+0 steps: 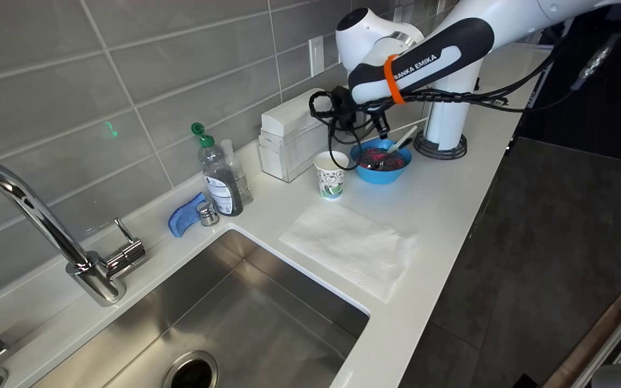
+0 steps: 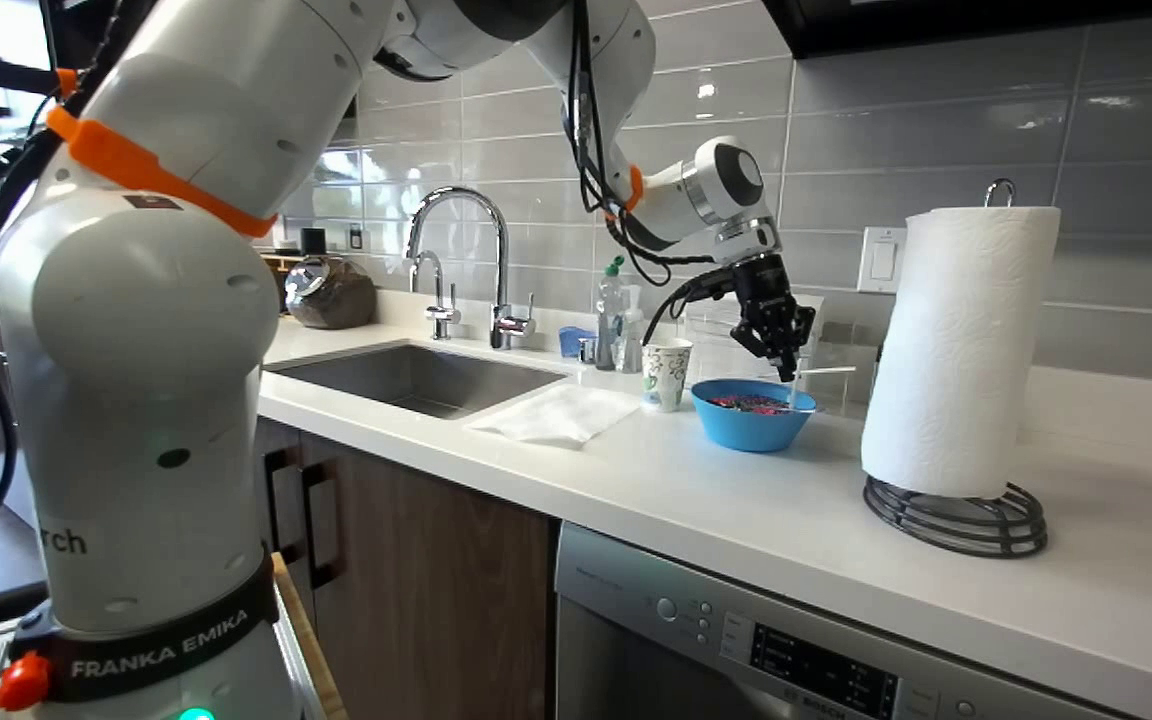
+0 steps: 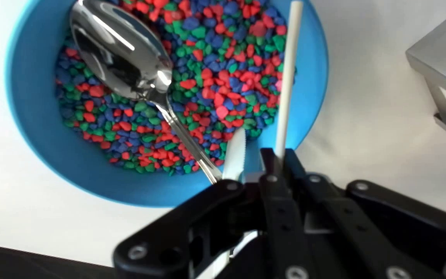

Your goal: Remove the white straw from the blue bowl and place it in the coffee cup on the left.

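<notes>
Low in the wrist view, my pincer (image 3: 280,161) is matt, set with shiny metal screws (image 3: 138,252); the white straw (image 3: 288,77) looks smooth and dull. The blue bowl (image 3: 33,89), upper left, looks like smooth plastic, the spoon (image 3: 141,79) mirror-bright metal (it glints at me), the pebbles (image 3: 223,89) rough. In an exterior view, the central coffee cup (image 1: 331,180) looks like paper, the sink (image 1: 256,323) below satiny metal.

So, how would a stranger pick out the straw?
In the wrist view, find the blue bowl of pebbles. Over its right side, the gripper holds the straw. Unlike the shiny spoon and serrated white knife, it is a thin, plain white stick.
</notes>
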`<state>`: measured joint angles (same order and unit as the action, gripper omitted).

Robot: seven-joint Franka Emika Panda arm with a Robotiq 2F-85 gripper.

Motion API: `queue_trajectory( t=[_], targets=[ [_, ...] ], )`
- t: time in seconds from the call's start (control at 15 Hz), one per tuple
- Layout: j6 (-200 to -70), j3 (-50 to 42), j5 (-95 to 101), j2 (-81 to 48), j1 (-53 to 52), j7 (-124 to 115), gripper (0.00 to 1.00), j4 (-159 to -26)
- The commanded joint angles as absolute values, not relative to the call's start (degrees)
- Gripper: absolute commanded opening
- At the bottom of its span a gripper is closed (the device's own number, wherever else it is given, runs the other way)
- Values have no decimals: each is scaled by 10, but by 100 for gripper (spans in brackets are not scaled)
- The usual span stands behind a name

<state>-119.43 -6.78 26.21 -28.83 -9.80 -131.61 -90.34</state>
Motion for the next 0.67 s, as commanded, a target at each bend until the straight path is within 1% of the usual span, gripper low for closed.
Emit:
queue_trajectory(
  t=[0.0, 0.6],
  targets=[
    [-1211, -75, 297, -256, -113, -1327, 2, -936],
    [-1228, -58, 370, -198, -119, -1326, 2, -983]
  ],
)
